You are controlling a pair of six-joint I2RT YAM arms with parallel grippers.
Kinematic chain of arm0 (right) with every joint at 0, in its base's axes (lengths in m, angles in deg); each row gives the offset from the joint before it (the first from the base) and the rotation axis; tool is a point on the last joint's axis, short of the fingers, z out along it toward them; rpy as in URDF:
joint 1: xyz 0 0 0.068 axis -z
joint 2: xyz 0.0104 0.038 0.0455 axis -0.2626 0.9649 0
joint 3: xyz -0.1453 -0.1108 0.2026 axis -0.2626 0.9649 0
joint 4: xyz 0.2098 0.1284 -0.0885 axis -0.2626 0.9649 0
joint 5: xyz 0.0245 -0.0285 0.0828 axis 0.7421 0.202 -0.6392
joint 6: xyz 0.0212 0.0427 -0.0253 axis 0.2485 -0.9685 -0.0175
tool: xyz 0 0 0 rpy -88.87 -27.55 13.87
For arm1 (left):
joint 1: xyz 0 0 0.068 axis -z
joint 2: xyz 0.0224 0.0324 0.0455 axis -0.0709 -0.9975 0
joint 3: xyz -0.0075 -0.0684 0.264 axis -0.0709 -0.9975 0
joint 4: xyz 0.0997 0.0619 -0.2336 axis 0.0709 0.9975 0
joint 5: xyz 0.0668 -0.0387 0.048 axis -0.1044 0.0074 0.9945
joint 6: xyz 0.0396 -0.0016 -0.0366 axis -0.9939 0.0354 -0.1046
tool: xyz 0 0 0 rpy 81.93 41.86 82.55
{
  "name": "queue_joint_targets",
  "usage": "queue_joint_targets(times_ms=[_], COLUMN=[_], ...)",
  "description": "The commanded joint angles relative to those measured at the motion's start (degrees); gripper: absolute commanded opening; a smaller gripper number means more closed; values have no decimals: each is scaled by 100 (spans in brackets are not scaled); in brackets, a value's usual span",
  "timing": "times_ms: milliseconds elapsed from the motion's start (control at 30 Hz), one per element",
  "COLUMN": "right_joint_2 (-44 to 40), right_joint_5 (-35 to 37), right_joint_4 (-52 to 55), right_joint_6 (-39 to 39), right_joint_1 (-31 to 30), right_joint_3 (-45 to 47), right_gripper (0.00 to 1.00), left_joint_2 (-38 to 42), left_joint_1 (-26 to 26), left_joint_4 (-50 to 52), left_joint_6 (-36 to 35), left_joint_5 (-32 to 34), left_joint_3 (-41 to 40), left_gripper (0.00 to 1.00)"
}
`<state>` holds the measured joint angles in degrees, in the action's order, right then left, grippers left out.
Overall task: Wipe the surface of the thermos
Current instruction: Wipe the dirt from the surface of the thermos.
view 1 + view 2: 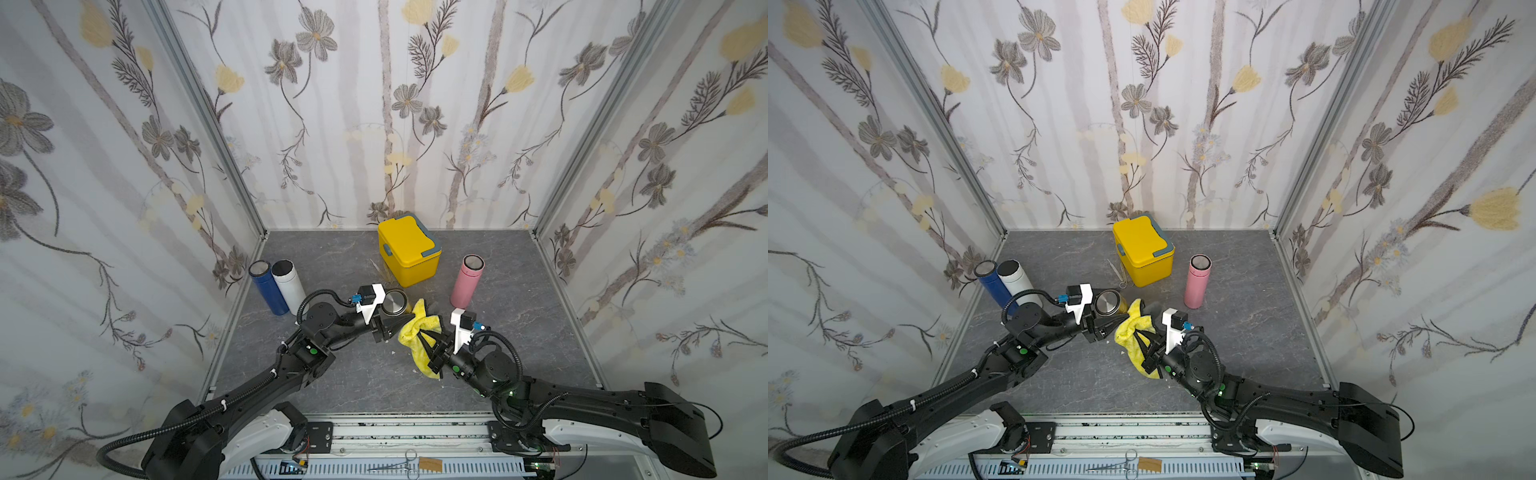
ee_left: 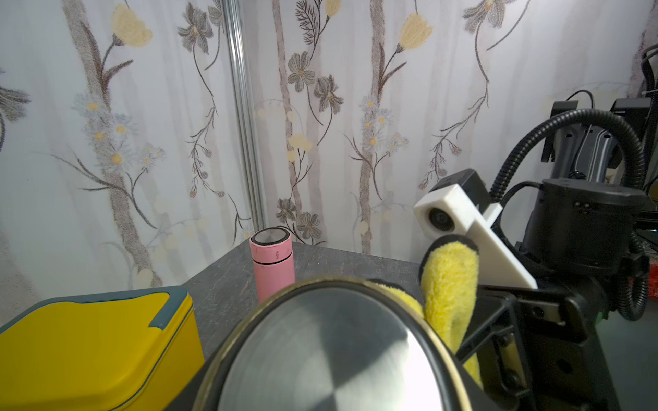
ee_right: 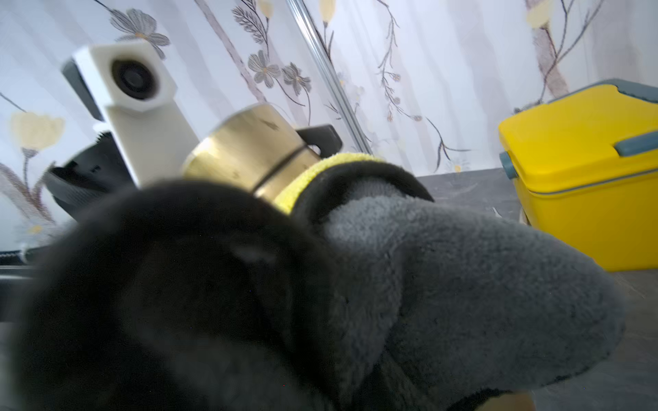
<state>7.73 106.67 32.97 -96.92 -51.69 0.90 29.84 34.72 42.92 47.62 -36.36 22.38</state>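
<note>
Up against the right wrist lens: cloth (image 3: 463,284), grey face out, yellow edge behind. Pinched by the right gripper (image 1: 428,338), jaws pressed together on a fold, loose end trailing back under the wrist. Laid against the side of the thermos (image 3: 249,149), just under its lid band. Gold thermos tilted, clamped in the left gripper (image 1: 386,324), jaws closed on the body, steel lid facing that wrist's camera. Grippers near each other, only cloth and thermos between. Beyond the left gripper, yellow box (image 1: 409,253), lid shut. Beyond the right gripper, pink bottle (image 1: 465,286), upright. Off the left gripper's outer side, blue bottle (image 1: 270,295) and white bottle (image 1: 291,286), upright, side by side.
</note>
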Motion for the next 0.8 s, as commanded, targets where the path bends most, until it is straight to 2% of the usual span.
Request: queue_joint_targets(times_ms=[0, 133, 233, 333, 467, 633, 767], right_joint_2=[444, 736, 295, -58, -256, 420, 855], right_joint_5=[181, -526, -780, -848, -664, -524, -735], right_joint_4=[-599, -1215, -624, 9, 75, -479, -981], right_joint_6=[-660, -1022, -775, -551, -574, -1063, -1245], right_joint_1=[191, 577, 603, 592, 601, 612, 691], right_joint_3=[526, 846, 374, -300, -464, 161, 503], right_gripper=[0, 0, 0, 0, 0, 0, 0], left_joint_2=[27, -8, -46, -78, -88, -39, -35], left_joint_1=[19, 20, 16, 16, 28, 24, 37], left_joint_4=[-520, -591, -609, -635, -661, -684, -755], left_joint_6=[102, 152, 158, 168, 168, 105, 111], left_joint_5=[-425, -504, -506, -545, -625, -682, -704], left_joint_3=[58, 61, 64, 74, 73, 32, -7], left_gripper=[0, 0, 0, 0, 0, 0, 0])
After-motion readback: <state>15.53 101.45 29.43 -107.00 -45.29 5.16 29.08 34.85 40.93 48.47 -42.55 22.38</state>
